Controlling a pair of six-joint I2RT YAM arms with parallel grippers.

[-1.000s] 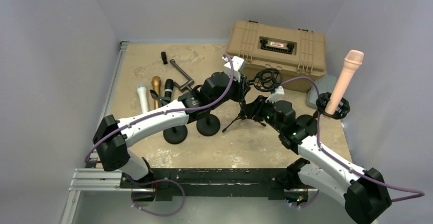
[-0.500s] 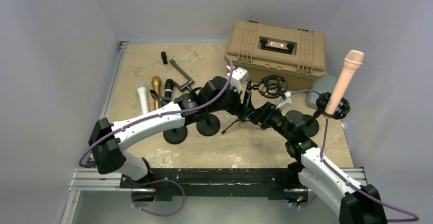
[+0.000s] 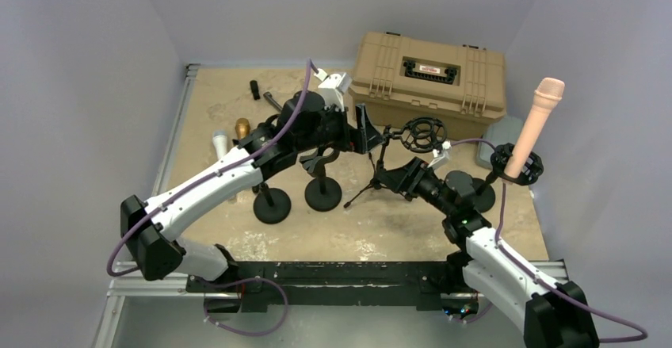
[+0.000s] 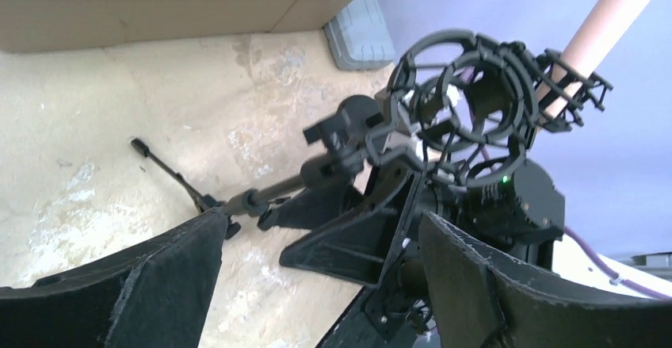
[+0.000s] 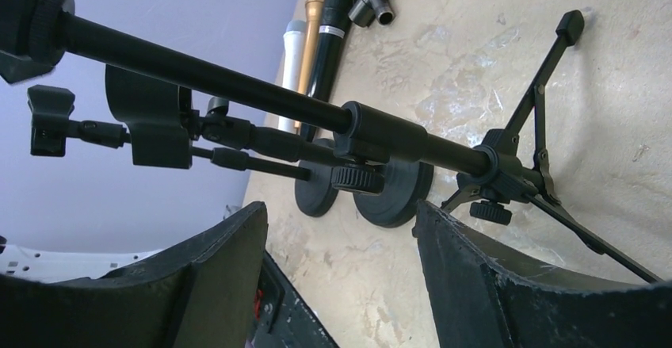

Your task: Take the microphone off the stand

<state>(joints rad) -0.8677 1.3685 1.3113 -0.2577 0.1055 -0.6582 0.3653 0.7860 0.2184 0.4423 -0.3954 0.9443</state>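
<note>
Pink microphone (image 3: 536,126) sits at the right edge of the sand-coloured table (image 3: 230,94), seated in a black ring-shaped shock mount (image 3: 517,166). Its long axis is nearly upright, head up and leaning right. The overhead view shows all of it, while my left wrist camera catches only its lower shaft, behind a second black shock mount on a tripod (image 4: 460,110). My left pincer (image 4: 317,284) gapes wide, holding nothing. My right pincer (image 5: 341,277) is spread too, with the tripod's black pole (image 5: 238,90) crossing ahead of it, ungripped.

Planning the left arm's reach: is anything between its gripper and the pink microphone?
Yes. The empty shock mount on the tripod stand sits directly between the left gripper and the pink microphone.
</note>
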